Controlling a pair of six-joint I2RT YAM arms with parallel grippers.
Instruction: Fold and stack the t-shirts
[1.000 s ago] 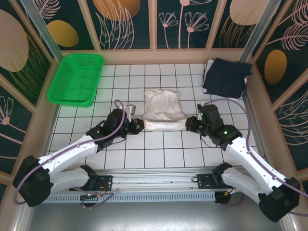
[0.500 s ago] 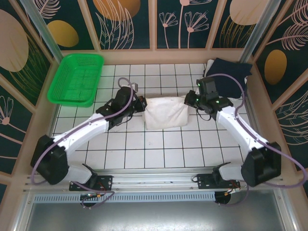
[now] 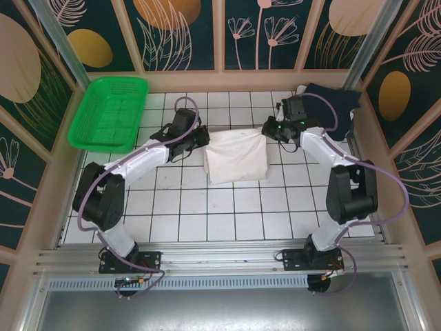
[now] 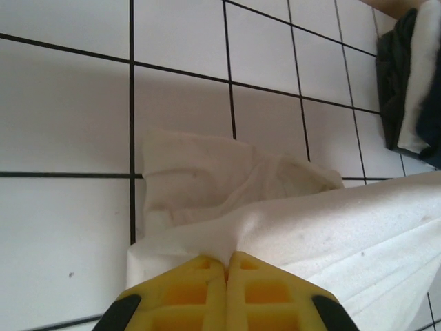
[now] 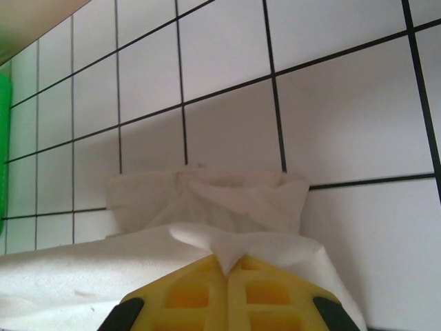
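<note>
Yellow-padded left claw (image 4: 226, 256) pinched tight on cream t-shirt (image 3: 236, 160) at far-left corner, right claw (image 5: 227, 265) clamped likewise at far-right corner, cloth doubled over in middle of surface (image 3: 207, 207). Judged midway: one fold in hand, smaller folds and stacking with navy t-shirt (image 3: 329, 105), folded far right, not yet done. Green basket (image 3: 110, 114) far left, well apart, no obstacle.
</note>
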